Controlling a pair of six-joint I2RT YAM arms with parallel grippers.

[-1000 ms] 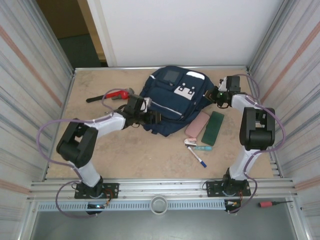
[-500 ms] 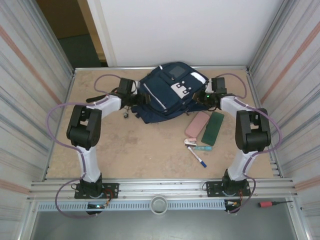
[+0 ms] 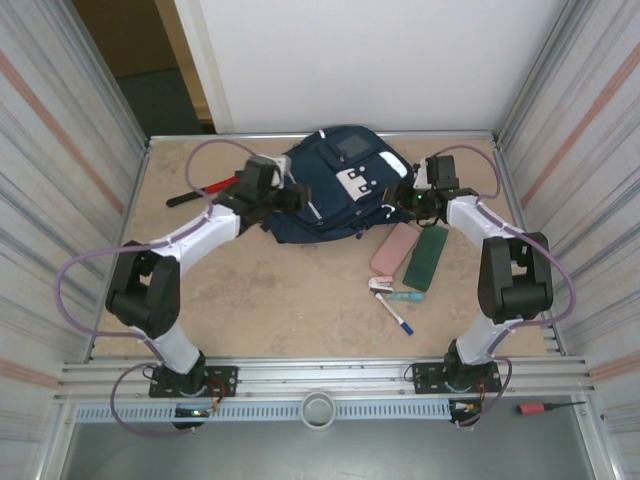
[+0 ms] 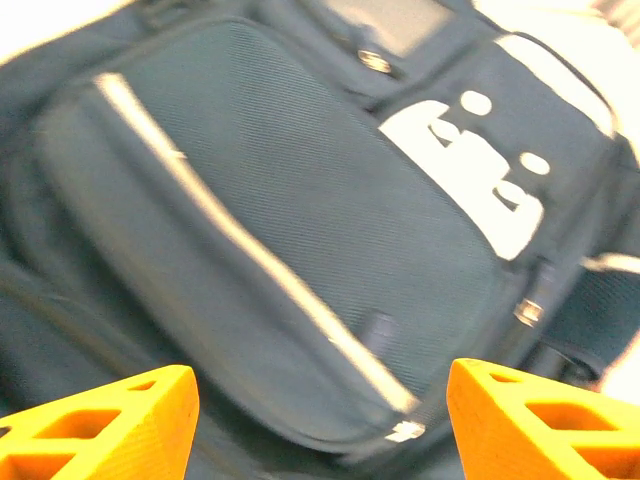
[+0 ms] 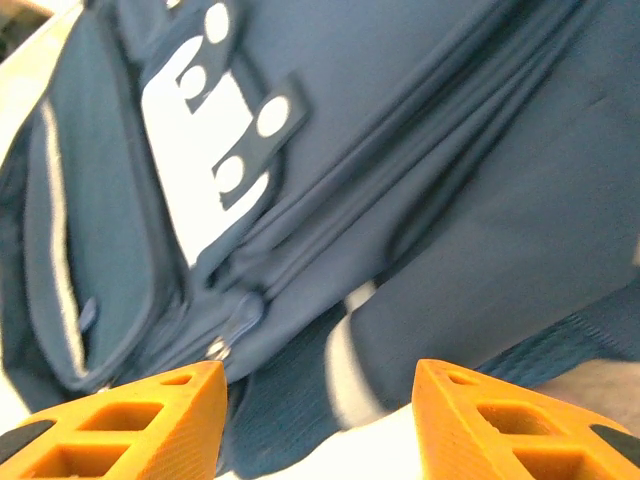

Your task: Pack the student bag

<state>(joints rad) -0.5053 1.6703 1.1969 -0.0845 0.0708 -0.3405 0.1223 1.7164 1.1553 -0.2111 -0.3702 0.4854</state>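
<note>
Bare tan tabletop (image 3: 280, 300), steel walls around. My left gripper (image 4: 320, 425) is released, nothing between its orange tips, at the 9 o'clock flank of the student bag (image 3: 335, 185), a large navy-blue fabric backpack lying at the table's 12 o'clock. My right gripper (image 5: 318, 420), spread and empty, faces its 3 o'clock side. A soft pink pouch (image 3: 395, 248), flat green case (image 3: 427, 256) and pens (image 3: 395, 305) lie outside at 4 o'clock, so I judge packing barely begun.

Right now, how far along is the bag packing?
Barely begun. Nothing looks packed: the pink case, flat green item and pen lie beside the student bag. The left gripper and right gripper sit open at its sides, holding nothing. Loading everything is left.
</note>
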